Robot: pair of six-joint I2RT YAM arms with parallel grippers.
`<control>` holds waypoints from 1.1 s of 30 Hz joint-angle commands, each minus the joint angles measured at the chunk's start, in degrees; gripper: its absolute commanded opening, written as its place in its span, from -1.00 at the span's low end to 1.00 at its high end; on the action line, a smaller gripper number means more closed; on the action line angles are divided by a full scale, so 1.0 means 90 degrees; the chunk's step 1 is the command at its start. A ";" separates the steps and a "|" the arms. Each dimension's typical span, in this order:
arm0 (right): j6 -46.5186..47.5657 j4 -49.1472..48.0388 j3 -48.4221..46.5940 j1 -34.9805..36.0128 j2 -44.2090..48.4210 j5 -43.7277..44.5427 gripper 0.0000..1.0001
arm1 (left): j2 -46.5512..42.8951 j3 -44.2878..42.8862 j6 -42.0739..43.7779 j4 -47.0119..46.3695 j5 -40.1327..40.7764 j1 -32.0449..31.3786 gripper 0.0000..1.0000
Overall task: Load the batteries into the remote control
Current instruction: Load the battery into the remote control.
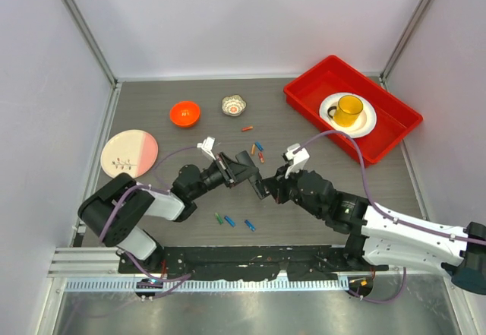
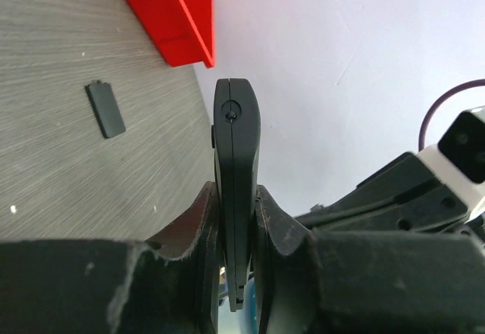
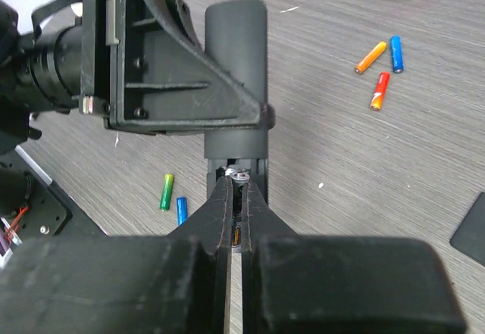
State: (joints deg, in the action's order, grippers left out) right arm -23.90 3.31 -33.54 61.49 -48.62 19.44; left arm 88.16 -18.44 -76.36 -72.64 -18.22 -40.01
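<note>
Presently the remote control point(image 2: 236, 160) is held clear of the table point(image 3: 341, 167), clamped edge-on at mid-body by the closed left gripper point(image 2: 236, 201), with its open bay end towards the other arm. It is judged light and rigid, with smooth sides that may twist under a push. The right gripper point(image 3: 236, 194) is closed, apparently on one slim battery point(image 3: 241, 175) at the bay mouth. The battery is hard, rolls easily and is best pinched mid-length. Spare batteries point(image 3: 383, 88) lie loose on the table. Both arms reach in well above the table and meet wrist to wrist.
</note>
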 commanded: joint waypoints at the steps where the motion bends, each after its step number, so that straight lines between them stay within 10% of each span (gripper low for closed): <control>1: 0.0272 -0.0660 -0.0209 0.0169 -0.0115 0.0242 -0.99 | 0.0116 -0.0217 -0.0148 -0.1772 -0.0017 -0.0027 -1.00; 33: 0.1132 -0.1354 0.0162 0.0618 -0.0486 0.1268 -0.99 | 0.0244 -0.0481 -0.0442 -0.1772 -0.0222 -0.0027 -1.00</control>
State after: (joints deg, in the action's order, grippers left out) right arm -14.87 -7.68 -32.23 66.67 -53.28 29.39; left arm 91.42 -21.82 -80.58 -73.91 -19.35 -40.05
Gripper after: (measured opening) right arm 0.058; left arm 0.212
